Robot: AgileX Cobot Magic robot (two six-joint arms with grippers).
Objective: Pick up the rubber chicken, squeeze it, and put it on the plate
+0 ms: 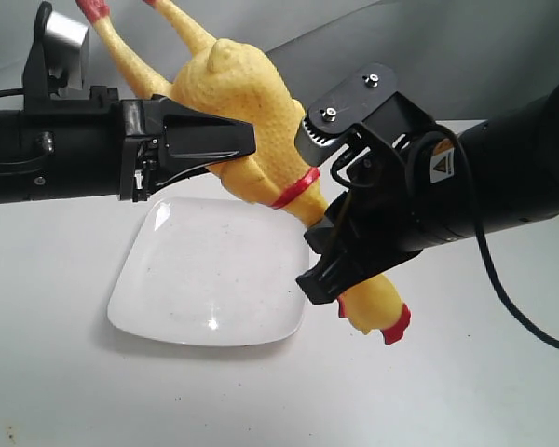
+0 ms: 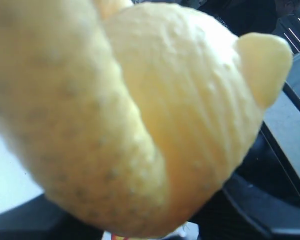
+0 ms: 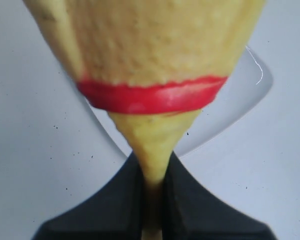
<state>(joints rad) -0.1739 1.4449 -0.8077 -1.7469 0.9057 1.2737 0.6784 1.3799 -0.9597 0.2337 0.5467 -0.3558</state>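
Observation:
The yellow rubber chicken (image 1: 252,112) hangs slanted in the air above the white plate (image 1: 196,298), red feet up at the far left, head with red comb low at the right. My left gripper (image 1: 225,149) is shut on its plump body, which fills the left wrist view as the rubber chicken (image 2: 155,120). My right gripper (image 1: 340,237) is shut on the thin neck just below the red band; in the right wrist view the rubber chicken (image 3: 150,60) narrows into the right gripper (image 3: 152,200), with the plate (image 3: 230,107) behind it.
A pale grey tabletop (image 1: 447,372) surrounds the plate. A grey curved backdrop (image 1: 484,56) rises behind. A black cable (image 1: 503,289) loops down from the right arm.

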